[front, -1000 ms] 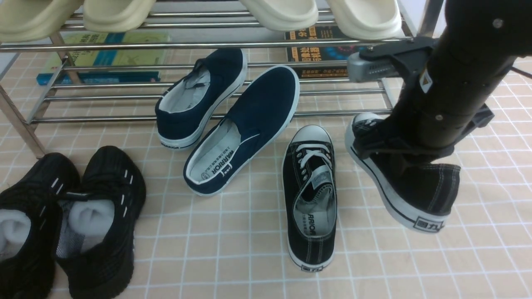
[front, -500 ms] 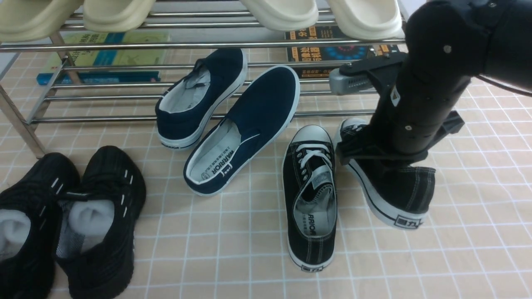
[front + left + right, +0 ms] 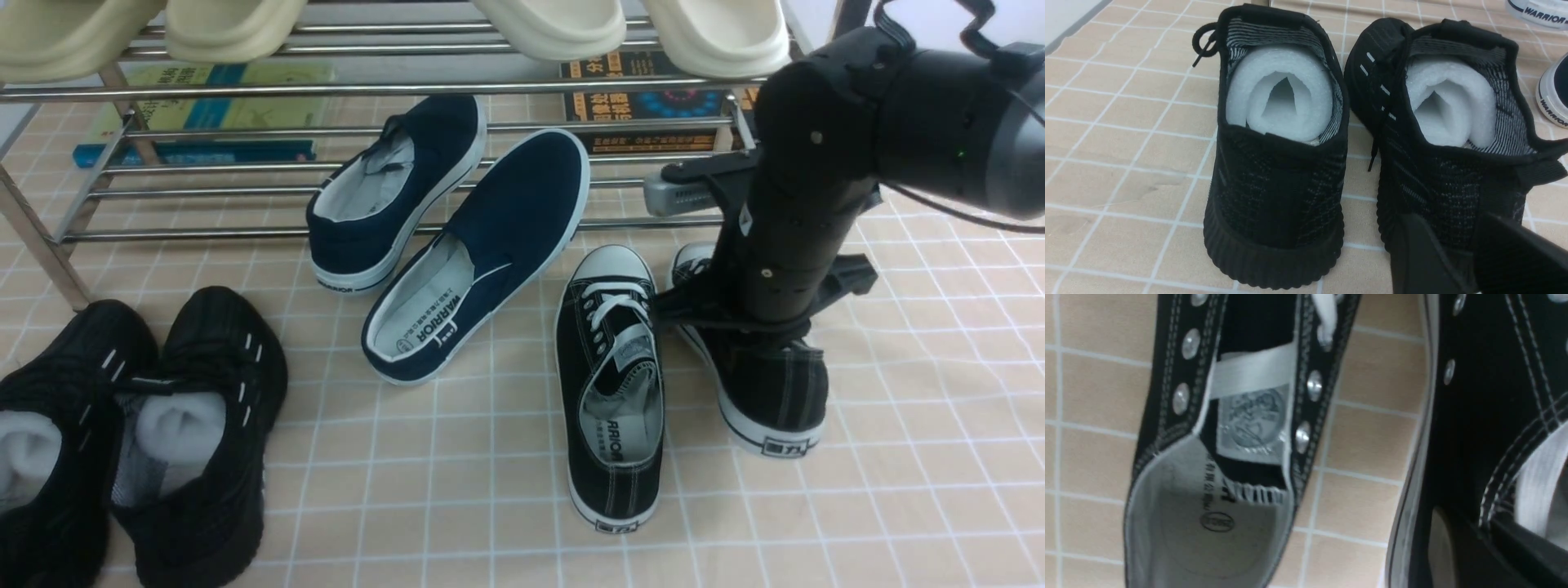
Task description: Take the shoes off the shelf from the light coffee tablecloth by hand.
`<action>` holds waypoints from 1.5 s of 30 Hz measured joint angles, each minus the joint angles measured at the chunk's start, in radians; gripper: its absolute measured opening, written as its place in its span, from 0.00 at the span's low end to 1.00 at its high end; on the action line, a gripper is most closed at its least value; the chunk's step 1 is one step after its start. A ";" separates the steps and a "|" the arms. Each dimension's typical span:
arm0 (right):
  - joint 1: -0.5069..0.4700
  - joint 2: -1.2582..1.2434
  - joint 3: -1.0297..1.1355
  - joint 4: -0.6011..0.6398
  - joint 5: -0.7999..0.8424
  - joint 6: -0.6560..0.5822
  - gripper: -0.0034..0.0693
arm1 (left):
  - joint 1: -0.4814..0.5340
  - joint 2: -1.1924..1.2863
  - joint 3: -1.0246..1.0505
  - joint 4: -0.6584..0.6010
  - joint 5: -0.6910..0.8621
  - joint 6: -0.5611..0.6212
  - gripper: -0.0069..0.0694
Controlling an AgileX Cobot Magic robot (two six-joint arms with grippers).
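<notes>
gripping sneaker [image 3: 775, 392] beside mate [image 3: 611, 457]: right jaws; left jaws part open near knit pair [image 3: 1278, 196].

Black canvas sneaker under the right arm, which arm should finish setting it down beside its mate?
Right. The right gripper grips that canvas sneaker at its collar, heel still off the tablecloth, beside its mate. The left gripper is open by the black knit sneakers.

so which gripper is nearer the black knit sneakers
Left. The left gripper hangs just behind the heels of the knit sneakers; the right gripper is across the tablecloth, clamped on a lace-up sneaker.
</notes>
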 joint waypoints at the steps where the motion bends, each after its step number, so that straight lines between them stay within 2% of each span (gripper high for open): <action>1: 0.000 0.008 0.000 0.015 -0.001 0.003 0.12 | 0.000 0.000 0.000 0.000 0.000 0.000 0.41; 2: 0.000 0.009 0.000 0.018 -0.001 0.003 0.13 | 0.000 0.000 0.000 0.000 0.000 0.000 0.41; 7: -0.001 0.022 -0.012 0.098 -0.021 -0.005 0.38 | 0.000 0.000 0.000 0.000 0.000 0.000 0.41; 11: -0.001 0.021 -0.073 0.114 0.085 -0.041 0.57 | 0.000 0.000 0.000 0.000 0.000 0.000 0.41; 15: -0.001 0.002 -0.126 0.105 0.124 -0.129 0.61 | 0.000 0.000 0.000 0.000 0.000 0.000 0.41; 19: -0.001 -0.095 -0.118 0.125 0.135 -0.221 0.49 | 0.000 0.000 0.000 0.000 0.000 0.000 0.41; 26: -0.001 -0.387 0.055 0.143 0.143 -0.282 0.09 | 0.000 0.000 0.000 0.000 0.000 0.000 0.41; 28: -0.001 -0.472 0.122 0.134 0.145 -0.286 0.04 | 0.000 0.000 0.000 0.000 0.000 0.000 0.41; 32: -0.001 -0.667 0.312 0.123 0.119 -0.292 0.03 | 0.000 0.000 0.000 0.000 0.000 0.000 0.41; 38: -0.001 -1.005 0.764 0.117 -0.373 -0.317 0.03 | 0.000 0.000 0.000 0.000 0.000 0.000 0.41; 39: -0.001 -1.013 0.776 0.117 -0.390 -0.317 0.03 | 0.000 0.000 0.000 0.000 0.000 0.000 0.41; 40: -0.001 -1.075 0.866 0.117 -0.517 -0.317 0.03 | 0.000 0.000 0.000 0.000 0.000 0.000 0.41; 42: -0.001 -1.143 0.960 0.117 -0.636 -0.317 0.03 | 0.000 0.000 0.000 0.000 0.000 0.000 0.41; 45: -0.001 -1.223 1.070 0.117 -0.723 -0.317 0.03 | 0.000 0.000 0.000 0.000 0.000 0.000 0.41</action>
